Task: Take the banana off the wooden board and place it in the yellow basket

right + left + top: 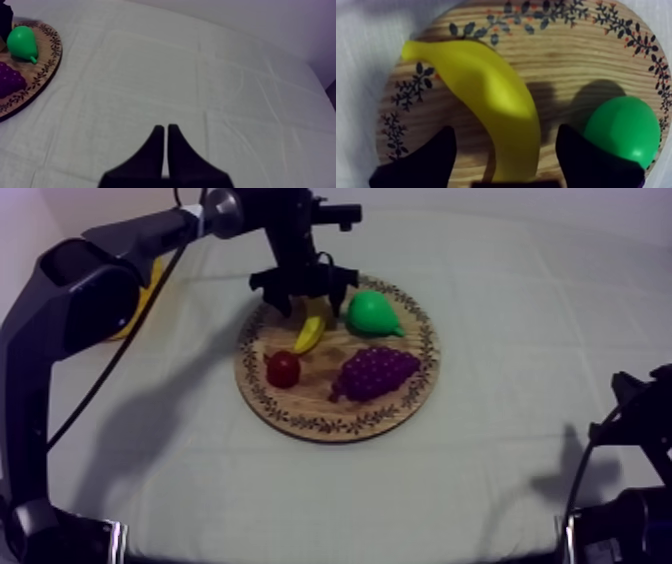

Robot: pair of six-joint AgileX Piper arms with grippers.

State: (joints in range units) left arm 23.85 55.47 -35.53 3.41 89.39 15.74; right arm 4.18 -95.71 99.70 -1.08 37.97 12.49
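The yellow banana (pixel 311 334) lies on the far left part of the round wooden board (pixel 300 403). My left gripper (pixel 305 296) hangs just above it, open. In the left wrist view its two black fingers (pixel 431 160) stand wide apart on either side of the banana (pixel 491 95), not touching it, with the gripper (pixel 507 128) centred over the fruit's near end. The yellow basket (pixel 150 288) sits at the far left of the table, mostly hidden behind my left arm. My right gripper (pixel 164 129) is shut on nothing above bare cloth at the right.
Also on the board are a green pear (pixel 371 314) right beside the left gripper's finger, purple grapes (pixel 375 372) and a small red fruit (pixel 284 369). My right arm (pixel 640 428) rests low at the right edge. The pear (pixel 623 130) nearly touches one finger.
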